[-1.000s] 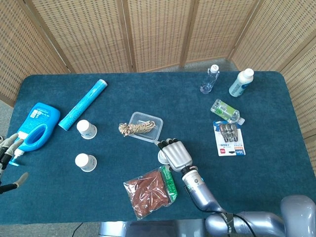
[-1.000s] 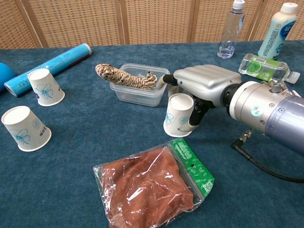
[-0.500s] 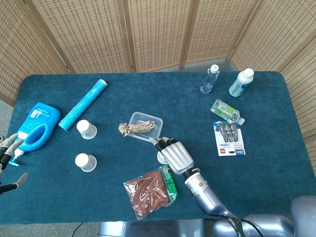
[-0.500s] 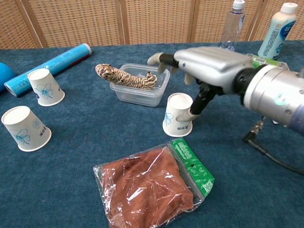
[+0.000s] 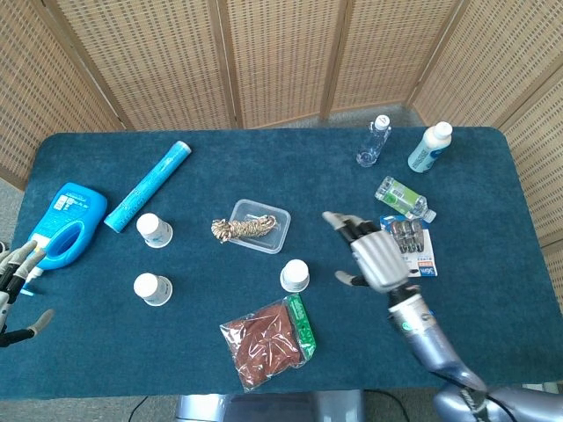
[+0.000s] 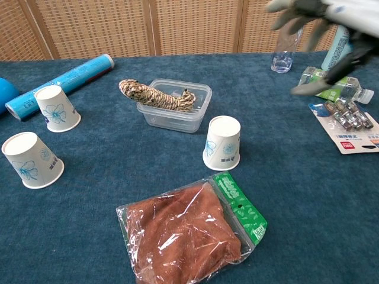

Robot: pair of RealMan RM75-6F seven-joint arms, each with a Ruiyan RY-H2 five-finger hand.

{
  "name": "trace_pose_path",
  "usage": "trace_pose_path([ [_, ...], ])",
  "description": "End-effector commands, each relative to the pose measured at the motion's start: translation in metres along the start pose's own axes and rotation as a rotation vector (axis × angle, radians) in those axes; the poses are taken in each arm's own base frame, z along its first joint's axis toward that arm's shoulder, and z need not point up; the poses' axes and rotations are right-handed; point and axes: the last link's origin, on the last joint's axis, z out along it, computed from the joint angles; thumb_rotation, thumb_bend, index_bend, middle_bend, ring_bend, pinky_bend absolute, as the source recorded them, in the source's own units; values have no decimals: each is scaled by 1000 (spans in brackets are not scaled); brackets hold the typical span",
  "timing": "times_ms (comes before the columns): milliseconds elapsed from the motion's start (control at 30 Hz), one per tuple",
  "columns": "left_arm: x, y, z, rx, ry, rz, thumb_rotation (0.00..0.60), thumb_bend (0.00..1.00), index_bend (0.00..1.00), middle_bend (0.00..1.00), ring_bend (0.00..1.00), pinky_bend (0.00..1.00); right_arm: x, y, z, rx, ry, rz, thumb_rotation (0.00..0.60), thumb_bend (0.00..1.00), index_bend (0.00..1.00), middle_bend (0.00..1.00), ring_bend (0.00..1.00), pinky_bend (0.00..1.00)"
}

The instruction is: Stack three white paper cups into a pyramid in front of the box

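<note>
Three white paper cups with a blue flower print stand apart on the blue cloth. One cup (image 5: 295, 275) (image 6: 223, 142) stands mouth down just in front of the clear plastic box (image 5: 256, 225) (image 6: 177, 107), which holds a coil of rope. The other two cups (image 5: 154, 230) (image 5: 152, 289) stand at the left, also seen in the chest view (image 6: 56, 108) (image 6: 31, 160). My right hand (image 5: 374, 256) (image 6: 317, 26) hovers to the right of the near cup, fingers spread and holding nothing. My left hand (image 5: 16, 283) shows at the table's left edge, fingers apart and empty.
A plastic bag of brown stuff (image 5: 268, 343) (image 6: 186, 234) lies in front of the near cup. A pack of correction tapes, a lying green bottle (image 5: 403, 199) and two upright bottles (image 5: 373, 141) (image 5: 429, 146) sit at the right. A blue detergent jug (image 5: 63, 224) and a blue tube (image 5: 148, 186) lie at the left.
My right hand has let go of the cup in front of the box, risen and swung to the right. The cup stays standing there. The left hand has barely moved.
</note>
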Motion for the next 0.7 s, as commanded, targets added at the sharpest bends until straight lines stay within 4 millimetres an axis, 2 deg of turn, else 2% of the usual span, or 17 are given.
trace_pose_path([
  [33, 1, 1, 4, -3, 2, -5, 600, 346, 0, 0, 0, 0, 14, 34, -28, -54, 29, -9, 600, 0, 17, 204, 201, 354],
  [133, 1, 4, 9, -9, -8, -12, 600, 346, 0, 0, 0, 0, 17, 64, -51, -120, 43, 13, 600, 0, 37, 204, 201, 354],
  [333, -3, 21, 16, -39, -47, 43, 600, 343, 0, 0, 0, 0, 17, 104, -85, -221, 92, 79, 600, 0, 51, 203, 201, 354],
  [533, -8, 44, 27, -66, -84, 88, 600, 342, 0, 0, 0, 0, 23, 133, -110, -287, 151, 72, 600, 0, 53, 204, 201, 354],
  [700, -19, 64, 38, -95, -130, 144, 600, 341, 0, 0, 0, 0, 30, 142, -128, -327, 198, 92, 600, 0, 54, 204, 201, 354],
])
